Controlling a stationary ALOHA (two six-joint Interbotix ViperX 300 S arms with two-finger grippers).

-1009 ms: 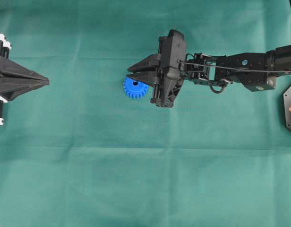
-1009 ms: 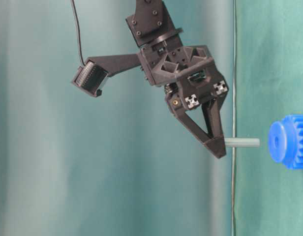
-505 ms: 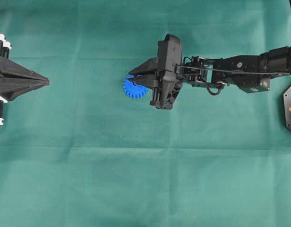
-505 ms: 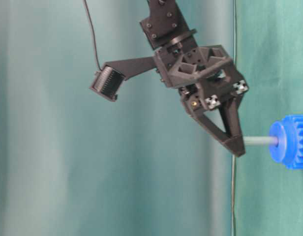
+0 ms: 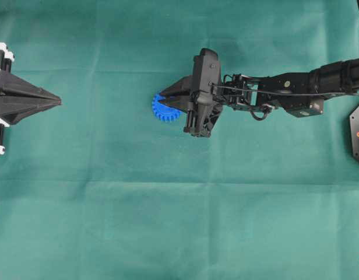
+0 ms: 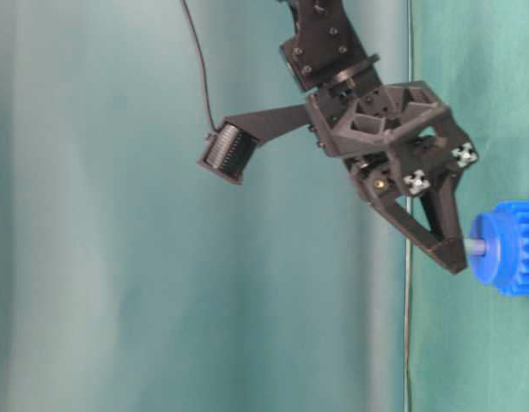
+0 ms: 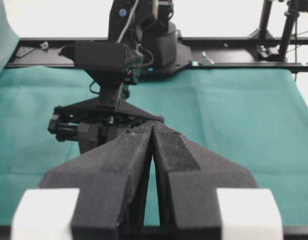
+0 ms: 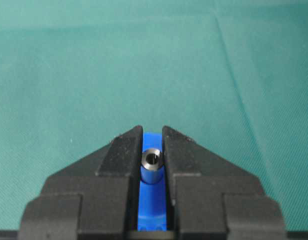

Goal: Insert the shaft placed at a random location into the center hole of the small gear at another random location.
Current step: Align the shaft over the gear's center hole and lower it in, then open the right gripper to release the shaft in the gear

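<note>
Blue teeth of the small gear [image 5: 162, 109] show only on one side from overhead; the right gripper [image 5: 163, 101] covers the hub, so the center hole cannot be seen. Clamped between its fingertips, the shaft [image 8: 152, 166] meets the gear's hub (only a short stub [image 6: 475, 248] shows at table level). Well apart from the gear, the left gripper [image 5: 58, 102] sits with jaws pressed together, holding nothing.

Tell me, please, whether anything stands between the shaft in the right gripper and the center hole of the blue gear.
Nothing visible does. In the table-level view the shaft, clamped in the right gripper, already meets the hub of the small gear with only a short stub showing. The center hole itself is hidden behind the shaft's tip.
</note>
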